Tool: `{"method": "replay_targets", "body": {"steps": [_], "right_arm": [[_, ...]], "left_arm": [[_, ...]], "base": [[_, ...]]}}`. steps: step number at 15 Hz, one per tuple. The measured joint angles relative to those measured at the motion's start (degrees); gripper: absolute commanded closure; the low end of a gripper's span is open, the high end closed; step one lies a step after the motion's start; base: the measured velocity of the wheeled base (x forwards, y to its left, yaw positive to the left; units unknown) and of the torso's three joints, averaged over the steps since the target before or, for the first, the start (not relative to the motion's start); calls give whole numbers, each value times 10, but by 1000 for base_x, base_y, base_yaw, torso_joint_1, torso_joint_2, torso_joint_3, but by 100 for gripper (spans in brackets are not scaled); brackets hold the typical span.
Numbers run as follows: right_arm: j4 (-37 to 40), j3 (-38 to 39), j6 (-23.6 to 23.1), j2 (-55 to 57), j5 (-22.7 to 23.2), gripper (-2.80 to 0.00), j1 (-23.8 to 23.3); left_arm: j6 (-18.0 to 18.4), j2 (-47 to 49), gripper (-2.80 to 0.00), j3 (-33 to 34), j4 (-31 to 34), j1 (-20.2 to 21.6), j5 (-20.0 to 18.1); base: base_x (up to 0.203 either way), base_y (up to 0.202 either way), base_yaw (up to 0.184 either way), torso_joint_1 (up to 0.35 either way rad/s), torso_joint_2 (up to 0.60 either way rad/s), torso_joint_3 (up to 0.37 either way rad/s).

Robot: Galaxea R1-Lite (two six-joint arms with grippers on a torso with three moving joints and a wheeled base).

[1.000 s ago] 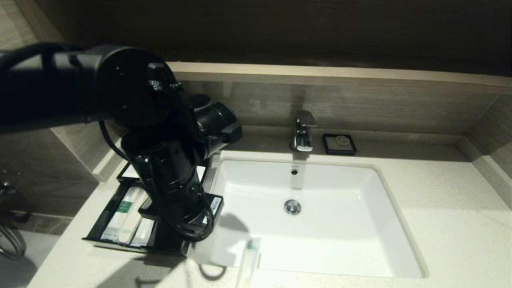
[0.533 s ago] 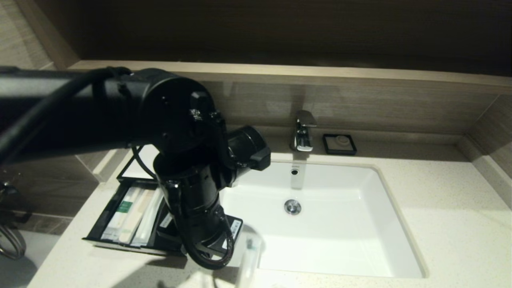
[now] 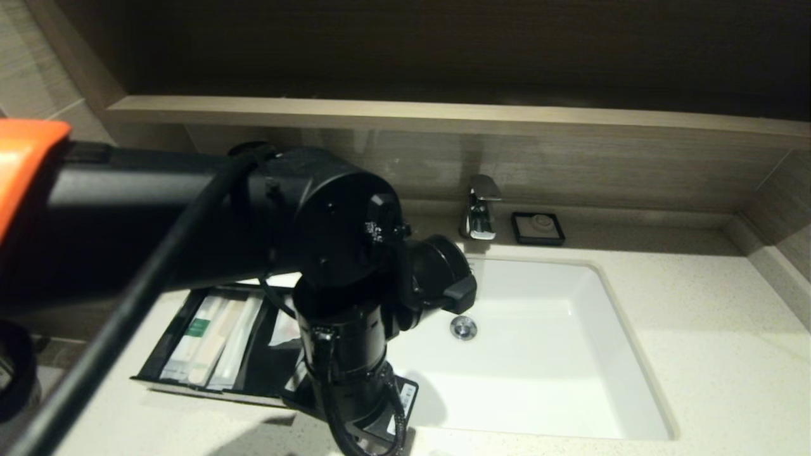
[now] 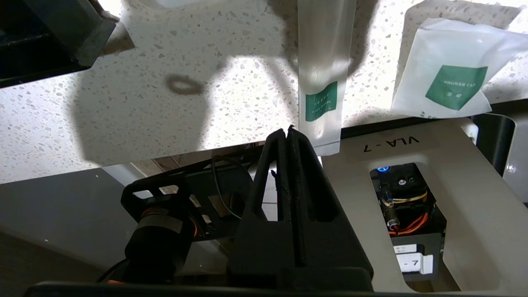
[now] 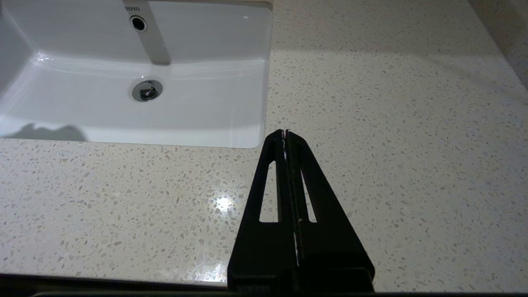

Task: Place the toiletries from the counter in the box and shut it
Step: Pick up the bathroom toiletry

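Head view: left arm reaches across the frame, wrist over the near rim of the basin, hiding the gripper itself. Box sits left of the basin with its drawer pulled open; 3 long packets lie side by side in it, plus something white in the next compartment, can't tell what. 1 tap and 1 black soap dish behind the basin.

Left wrist view: left gripper has its fingers pressed together, holding nothing, tips just beside the end of 1 slim packet with a green label, lying on the counter with its end past the edge. 1 flat shower cap sachet next to it, also on the counter near the edge.

Right wrist view: right gripper is closed on nothing, above bare counter just beside the basin's corner.
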Motion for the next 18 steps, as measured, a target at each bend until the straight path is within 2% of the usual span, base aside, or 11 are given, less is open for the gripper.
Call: {"method": "replay_targets", "body": {"steps": [15, 16, 18], "right_arm": [[0, 0, 0, 0, 0, 0, 0], [0, 0, 0, 0, 0, 0, 0], [0, 0, 0, 0, 0, 0, 0]], "left_arm": [[5, 77, 0, -55, -3, 2, 5], [4, 78, -280, -55, -3, 3, 4], [3, 79, -280, -56, -3, 4, 4]], "base": [[0, 0, 0, 0, 0, 0], [0, 0, 0, 0, 0, 0], [0, 0, 0, 0, 0, 0]]}}
